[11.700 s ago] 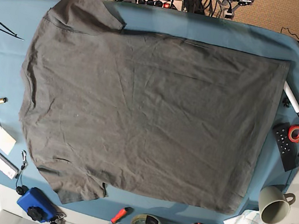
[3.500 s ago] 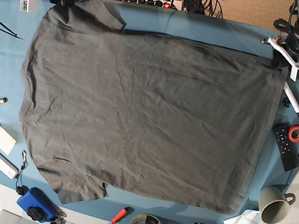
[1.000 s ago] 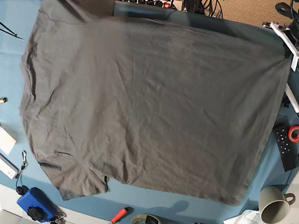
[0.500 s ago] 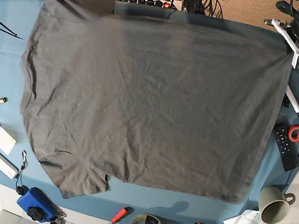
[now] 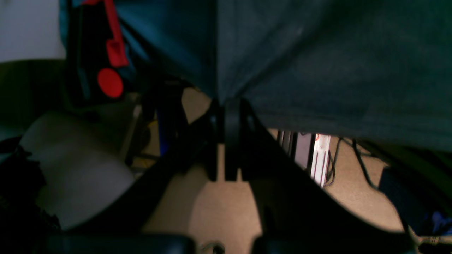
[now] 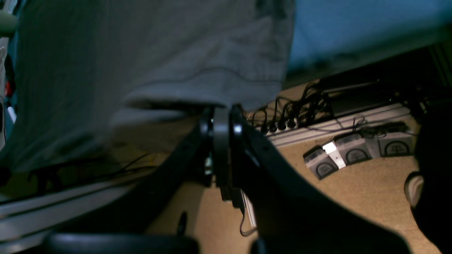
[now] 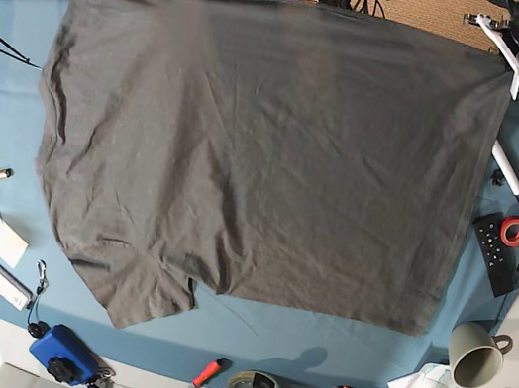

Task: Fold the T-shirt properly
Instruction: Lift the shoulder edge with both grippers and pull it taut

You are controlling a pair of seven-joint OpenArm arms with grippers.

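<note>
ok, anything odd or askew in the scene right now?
Yes: the T-shirt isn't lying square. Its lower corner at the base view's left juts out, rumpled, past the straight hem, while both grippers pinch the far edge.

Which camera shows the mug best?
The base view: it shows the whole mug, handle and open top. The right wrist view doesn't clearly show it; in the left wrist view I can't tell.

Dim, blurry wrist views
</note>
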